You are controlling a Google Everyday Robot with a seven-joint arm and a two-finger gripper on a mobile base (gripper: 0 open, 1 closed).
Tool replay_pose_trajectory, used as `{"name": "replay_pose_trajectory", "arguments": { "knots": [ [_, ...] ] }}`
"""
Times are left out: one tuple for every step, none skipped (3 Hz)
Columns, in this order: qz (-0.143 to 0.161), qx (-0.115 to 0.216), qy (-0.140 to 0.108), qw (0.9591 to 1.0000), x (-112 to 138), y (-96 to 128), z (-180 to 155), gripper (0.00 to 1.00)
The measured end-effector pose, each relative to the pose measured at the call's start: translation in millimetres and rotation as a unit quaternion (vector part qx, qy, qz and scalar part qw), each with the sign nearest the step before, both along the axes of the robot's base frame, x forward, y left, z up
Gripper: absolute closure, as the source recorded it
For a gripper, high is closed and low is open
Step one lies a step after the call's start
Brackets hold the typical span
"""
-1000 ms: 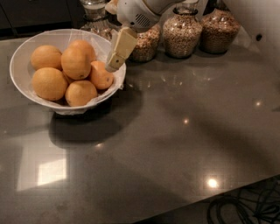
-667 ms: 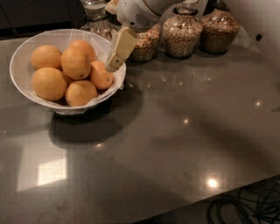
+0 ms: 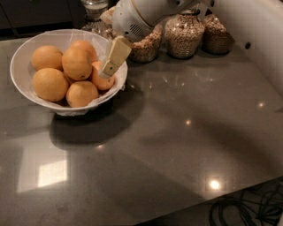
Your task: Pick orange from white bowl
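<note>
The white bowl [image 3: 22, 57] with its crinkled liner stands at the left of the dark counter and holds several oranges. A large orange [image 3: 76, 63] lies on top in the middle, and others lie around it. A smaller orange [image 3: 101, 82] lies at the bowl's right rim. My gripper [image 3: 107, 71] reaches down from the white arm [image 3: 141, 15] over the right side of the bowl, its cream tip above that right-rim orange and beside the top one.
Glass jars of grain [image 3: 183, 35] stand in a row behind the bowl at the back of the counter [image 3: 177, 141]. Another jar [image 3: 95, 6] stands behind the bowl. Cables [image 3: 247, 207] lie on the floor beyond the counter's front right edge.
My gripper has dropped slightly down and left, further over the right side of the bowl. The bowl and the oranges have not moved.
</note>
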State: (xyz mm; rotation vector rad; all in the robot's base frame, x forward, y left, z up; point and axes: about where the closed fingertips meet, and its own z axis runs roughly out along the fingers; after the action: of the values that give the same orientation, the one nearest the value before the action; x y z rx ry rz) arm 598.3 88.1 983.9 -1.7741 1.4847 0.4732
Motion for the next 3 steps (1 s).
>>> {"name": "replay_pose_trajectory", "arguments": {
  "knots": [
    [0.006, 0.007, 0.014, 0.9999, 2, 8, -12, 0.0],
    [0.012, 0.006, 0.014, 0.9998, 3, 13, -16, 0.08],
    [0.02, 0.002, 0.01, 0.9997, 6, 18, -17, 0.11]
  ]
}}
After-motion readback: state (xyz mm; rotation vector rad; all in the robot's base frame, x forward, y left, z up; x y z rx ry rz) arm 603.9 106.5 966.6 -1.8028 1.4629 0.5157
